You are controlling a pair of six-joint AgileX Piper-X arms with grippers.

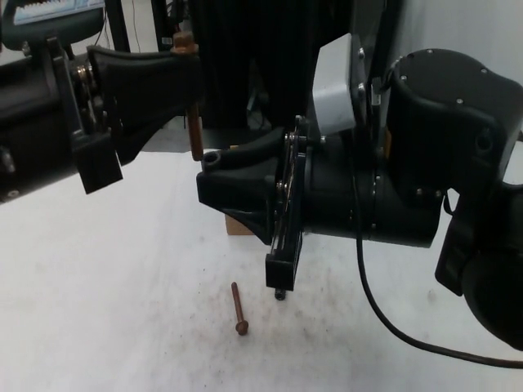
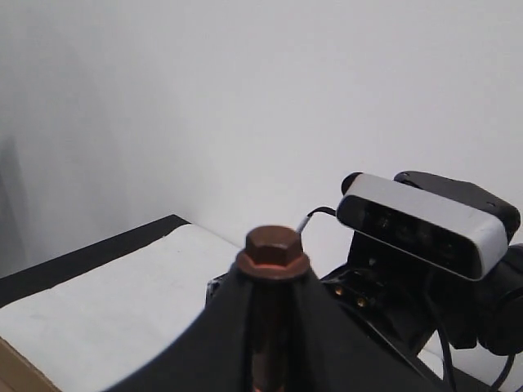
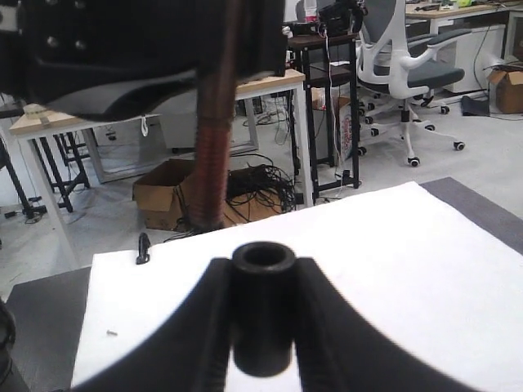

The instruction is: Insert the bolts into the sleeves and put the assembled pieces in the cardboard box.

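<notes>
1. Left end effector (image 1: 190, 82): you will find its two fingers closed on a copper-coloured bolt (image 1: 195, 122). The bolt stands upright. Its hex head (image 2: 273, 249) shows above the fingertips and its threaded shank hangs below them.

2. Right end effector (image 1: 214, 163): its fingers are closed on a black sleeve (image 3: 262, 306), one finger on each side. The sleeve is held upright with its open bore facing up.

3. Bolt relative to the sleeve: the threaded tip (image 3: 204, 216) hangs just beside the mouth of the sleeve, at about the level of its rim. The tip is not inside the bore. You cannot tell from these views whether tip and rim touch.

4. Second bolt (image 1: 239, 309): it lies flat on the white worktop (image 1: 122, 286), lower than the sleeve and on the camera's side of it. It is well apart from the sleeve, and neither end effector touches it.

5. Cardboard box (image 1: 237, 226): you see a brown corner of it on the worktop, below the sleeve and partly hidden by the right end effector.
</notes>
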